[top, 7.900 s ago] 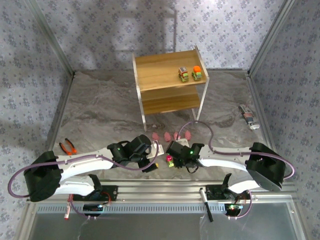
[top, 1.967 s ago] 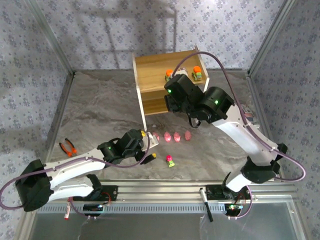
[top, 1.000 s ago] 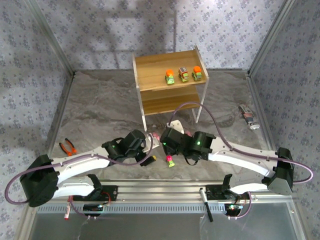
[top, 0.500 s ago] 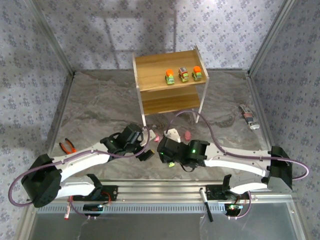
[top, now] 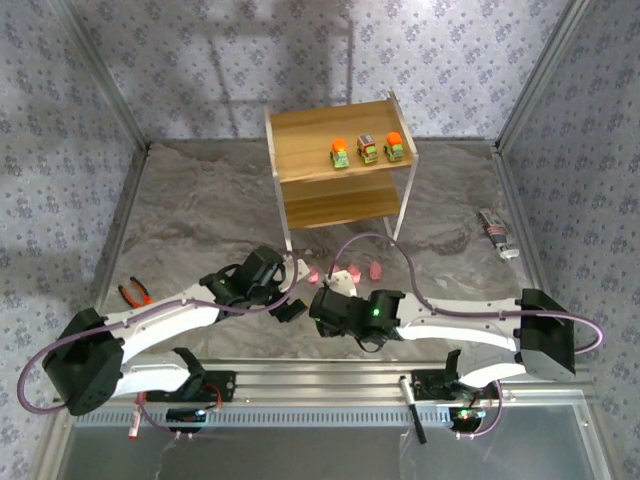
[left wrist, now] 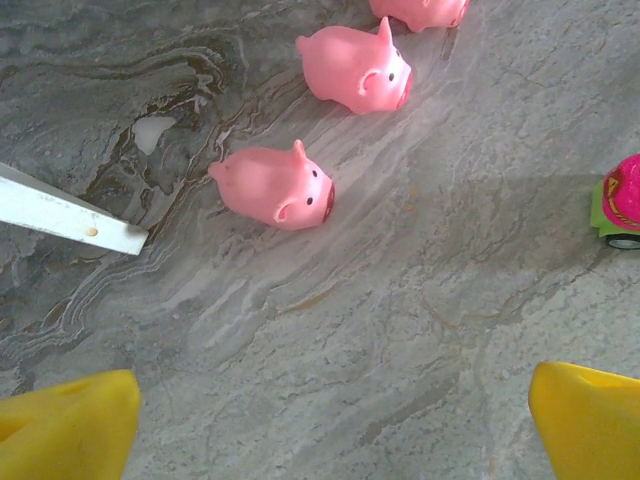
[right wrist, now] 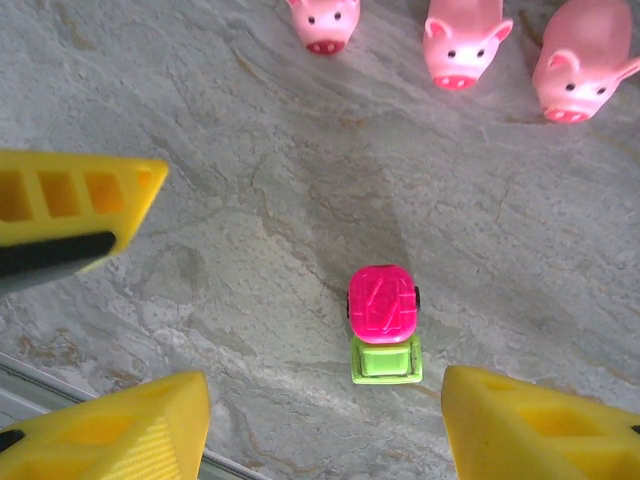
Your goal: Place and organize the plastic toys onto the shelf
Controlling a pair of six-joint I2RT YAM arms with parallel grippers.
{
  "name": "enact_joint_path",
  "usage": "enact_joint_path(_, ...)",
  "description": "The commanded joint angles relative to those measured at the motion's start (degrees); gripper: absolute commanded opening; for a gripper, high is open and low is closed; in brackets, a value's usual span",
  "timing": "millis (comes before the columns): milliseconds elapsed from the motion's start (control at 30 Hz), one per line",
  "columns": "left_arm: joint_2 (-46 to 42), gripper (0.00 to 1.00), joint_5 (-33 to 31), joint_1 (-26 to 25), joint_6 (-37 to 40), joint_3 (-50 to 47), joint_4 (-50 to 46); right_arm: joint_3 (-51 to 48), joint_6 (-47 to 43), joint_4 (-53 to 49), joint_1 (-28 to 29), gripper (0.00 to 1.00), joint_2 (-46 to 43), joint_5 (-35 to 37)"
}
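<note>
Now our right gripper point(right wrist: 322, 400) hangs partly open over the pink-topped car point(right wrist: 383, 330); light, hard, slippery plastic, we judge, so we'd pinch its flat sides.

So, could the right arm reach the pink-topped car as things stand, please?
Probably yes: the right tool hangs open right over the car, with bare table around it and the pigs farther off.
</note>
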Motion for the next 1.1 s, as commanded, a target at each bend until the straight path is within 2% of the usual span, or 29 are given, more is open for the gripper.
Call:
enact_joint_path(0, 0.6, 1.0, 1.5, 0.6, -0.9, 2.2, -0.6, -1.0, 2.4, 1.4, 0.6, 0.65, 1.4, -0.6)
enact_joint_path(467, 0.7, 1.0, 3.6, 1.6, -1.4, 2.5, -1.5, -6.9, 2.9, 5.9, -2.4, 0.65, 2.8, -4.0)
enact_joint_path(1067, 1.4, 1.0, 3.3, 1.6, -1.5, 3.0, -1.8, -7.9, 0.4, 8.1, -4.3, 0.63, 7.2, -6.2)
